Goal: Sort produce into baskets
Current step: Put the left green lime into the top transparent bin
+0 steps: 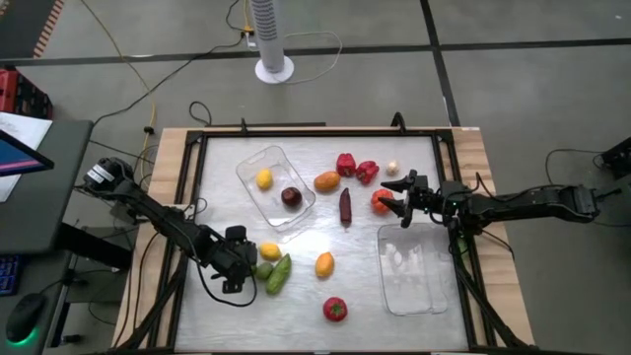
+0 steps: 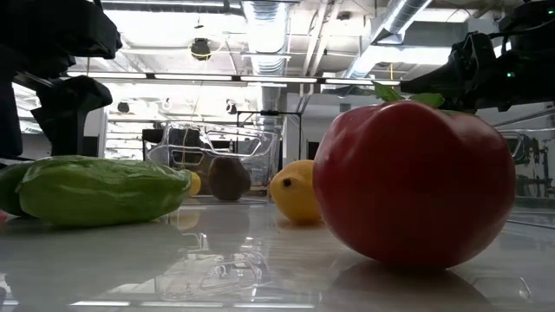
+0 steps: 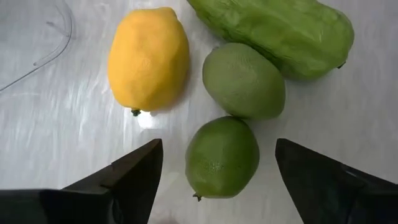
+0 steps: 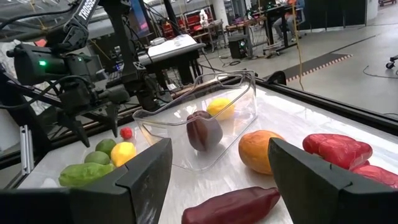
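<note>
My left gripper (image 1: 246, 260) (image 3: 218, 146) is open low over the near left of the table. Its fingers stand on either side of a green lime (image 3: 222, 155) without touching it. A second lime (image 3: 244, 79), a yellow lemon (image 3: 148, 58) and a green cucumber (image 3: 273, 31) lie just beyond it. My right gripper (image 1: 398, 202) (image 4: 219, 143) is open and empty at the right, beside a red-orange piece (image 1: 381, 201). One clear tray (image 1: 258, 158) holds a yellow piece (image 1: 264, 178) and a dark purple piece (image 1: 291, 196). The other clear tray (image 1: 414, 291) lies empty at the near right.
An orange piece (image 1: 326, 181), two red peppers (image 1: 345, 164) (image 1: 367, 171), a small white piece (image 1: 392, 168) and a dark purple eggplant (image 1: 345, 205) lie mid-table. A yellow-orange piece (image 1: 323, 263) and a red tomato (image 1: 335, 310) lie near the front. A black frame (image 1: 296, 131) rims the table.
</note>
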You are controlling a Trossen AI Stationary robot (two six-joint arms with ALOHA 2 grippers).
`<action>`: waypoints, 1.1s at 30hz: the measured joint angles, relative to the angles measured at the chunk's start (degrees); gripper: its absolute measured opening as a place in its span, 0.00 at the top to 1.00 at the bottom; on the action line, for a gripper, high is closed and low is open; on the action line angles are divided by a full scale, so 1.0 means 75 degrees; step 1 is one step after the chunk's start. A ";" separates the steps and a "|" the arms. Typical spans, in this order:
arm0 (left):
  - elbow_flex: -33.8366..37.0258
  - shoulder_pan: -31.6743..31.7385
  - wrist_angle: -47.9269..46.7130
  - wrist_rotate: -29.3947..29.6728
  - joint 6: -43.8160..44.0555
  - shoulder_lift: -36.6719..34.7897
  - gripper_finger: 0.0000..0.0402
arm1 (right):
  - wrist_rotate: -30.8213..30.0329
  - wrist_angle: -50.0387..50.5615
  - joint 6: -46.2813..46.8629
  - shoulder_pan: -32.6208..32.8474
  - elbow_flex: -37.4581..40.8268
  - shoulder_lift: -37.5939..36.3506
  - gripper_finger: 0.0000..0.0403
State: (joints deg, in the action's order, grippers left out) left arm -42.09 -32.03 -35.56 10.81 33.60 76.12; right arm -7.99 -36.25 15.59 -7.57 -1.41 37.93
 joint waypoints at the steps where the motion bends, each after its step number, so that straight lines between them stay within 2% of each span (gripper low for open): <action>1: 0.0000 0.0000 -0.0014 0.0000 -0.0034 0.0000 0.26 | 0.0000 0.0000 -0.0003 0.0000 0.0000 0.0000 0.28; 10: -0.0002 0.0000 -0.0009 0.0015 -0.0314 0.0056 0.27 | 0.0003 0.0024 0.0061 0.0012 0.0000 0.0000 0.28; 17: -0.0003 -0.0037 0.0009 -0.0439 -0.0530 0.0887 0.27 | 0.0003 0.0023 0.0069 0.0009 0.0000 -0.0001 0.28; 22: -0.0007 -0.0173 0.0009 -0.0349 -0.0662 0.1382 0.28 | 0.0003 0.0023 0.0073 0.0009 0.0000 -0.0003 0.28; 26: -0.0032 -0.0192 0.0037 -0.0265 -0.0716 0.1475 0.34 | 0.0003 0.0023 0.0073 0.0009 0.0000 -0.0003 0.28; 33: -0.0153 -0.0173 -0.0259 0.0003 -0.0835 0.1445 0.55 | 0.0003 0.0020 0.0073 0.0009 0.0000 -0.0002 0.28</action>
State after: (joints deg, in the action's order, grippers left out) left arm -43.23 -33.33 -37.51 10.83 27.33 86.96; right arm -7.97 -36.10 16.14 -7.51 -1.41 37.92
